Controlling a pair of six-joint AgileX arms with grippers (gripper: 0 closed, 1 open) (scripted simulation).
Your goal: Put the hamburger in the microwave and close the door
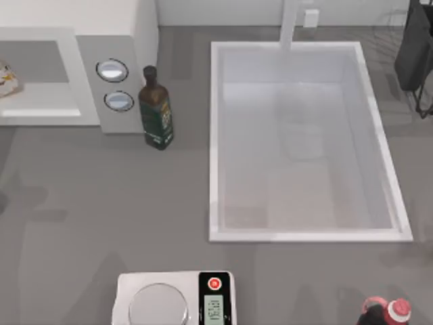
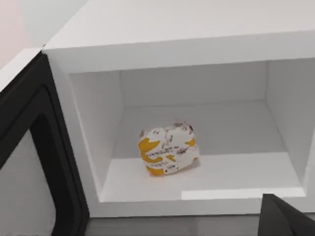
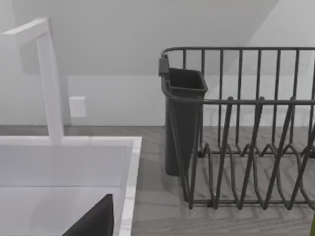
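The hamburger [image 2: 168, 147], a small pale wrapped lump with yellow-orange marks, lies on the floor of the microwave [image 2: 197, 44] cavity, near its front and free of any grip. In the top view the hamburger [image 1: 5, 78] shows at the far left edge, inside the white microwave [image 1: 88, 27]. The door [image 2: 34, 162] stands swung open beside the cavity, its dark inner frame and greyish window facing me. A dark part of my left gripper [image 2: 285, 219] sits just outside the cavity's front edge, apart from the hamburger. A dark part of my right gripper [image 3: 93, 221] shows in front of the sink's right side in the right wrist view.
A dark green bottle [image 1: 155, 108] stands right beside the microwave's knob panel [image 1: 115, 84]. A large white sink [image 1: 216, 135] with a faucet [image 1: 289, 24] fills the right half. A dark dish rack [image 3: 236, 128] stands at the back right. A scale [image 1: 176, 301] and a red object [image 1: 389, 311] sit at the front edge.
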